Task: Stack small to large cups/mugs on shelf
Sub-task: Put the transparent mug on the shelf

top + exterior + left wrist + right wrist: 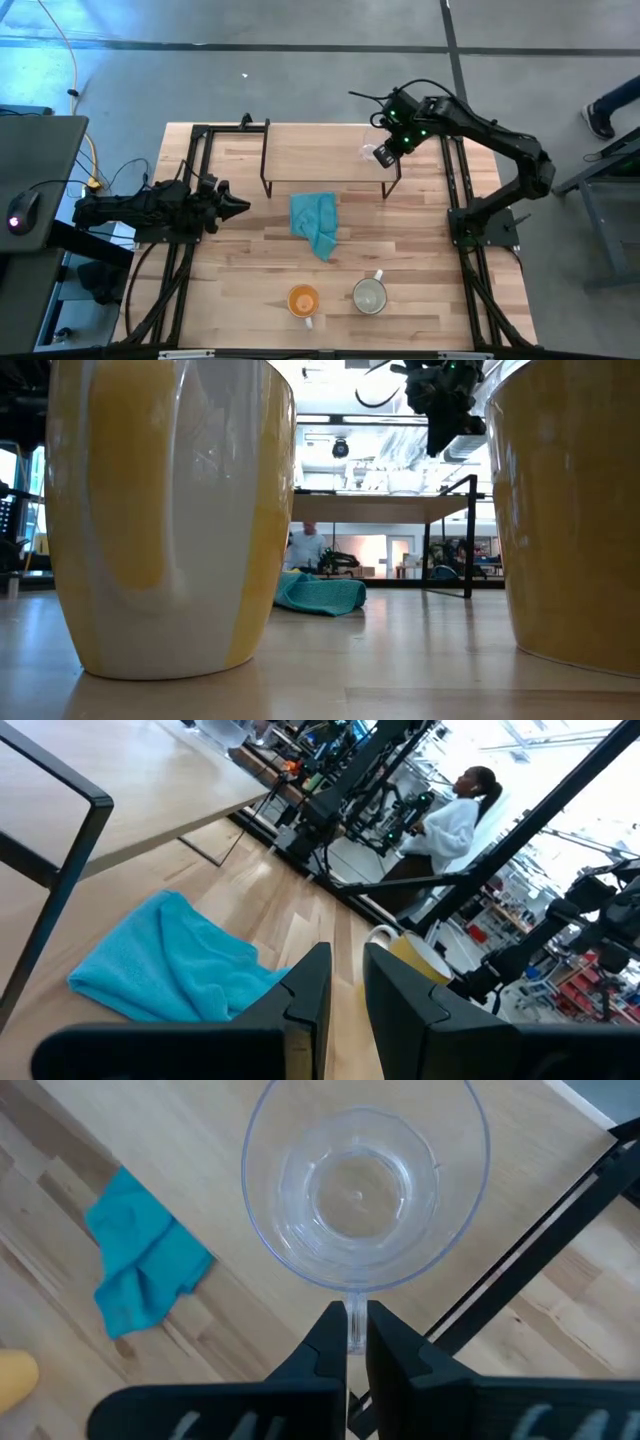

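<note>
One clear round glass cup point(360, 1185), pinched by right end effector point(356, 1342)

- A grey concrete floor point(300, 60) surrounds the light-wood worktop point(240, 270), crossed by dark seam lines.
- A yellow cable point(68, 50) trails over the floor by a dark side desk point(40, 160) carrying a mouse point(22, 212).
- Beyond the worktop, a bright room with ceiling lights point(350, 380).
- A seated person in white point(450, 820) among dark equipment racks.
</note>
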Robot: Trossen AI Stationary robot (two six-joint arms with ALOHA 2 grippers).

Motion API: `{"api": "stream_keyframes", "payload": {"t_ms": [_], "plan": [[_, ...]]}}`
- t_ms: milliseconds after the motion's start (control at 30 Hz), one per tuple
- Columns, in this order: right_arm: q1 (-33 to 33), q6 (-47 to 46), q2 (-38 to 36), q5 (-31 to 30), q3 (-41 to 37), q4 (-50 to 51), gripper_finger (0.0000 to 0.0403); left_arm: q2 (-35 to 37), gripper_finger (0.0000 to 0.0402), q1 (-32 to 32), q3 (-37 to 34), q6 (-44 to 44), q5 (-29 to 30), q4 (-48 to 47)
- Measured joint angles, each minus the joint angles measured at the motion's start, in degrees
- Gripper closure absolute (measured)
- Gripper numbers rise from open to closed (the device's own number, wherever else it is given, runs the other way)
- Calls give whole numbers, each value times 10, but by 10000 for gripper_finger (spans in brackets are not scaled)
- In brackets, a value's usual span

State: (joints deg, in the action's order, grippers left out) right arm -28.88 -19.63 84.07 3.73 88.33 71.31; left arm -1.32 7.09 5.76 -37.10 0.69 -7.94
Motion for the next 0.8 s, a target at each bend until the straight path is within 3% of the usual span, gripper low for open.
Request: {"api": "stream_keyframes", "payload": {"t_ms": [800], "plan": [[2,-41,0,-17,0,-1,403,0,348,0,0,0,0,-11]]}}
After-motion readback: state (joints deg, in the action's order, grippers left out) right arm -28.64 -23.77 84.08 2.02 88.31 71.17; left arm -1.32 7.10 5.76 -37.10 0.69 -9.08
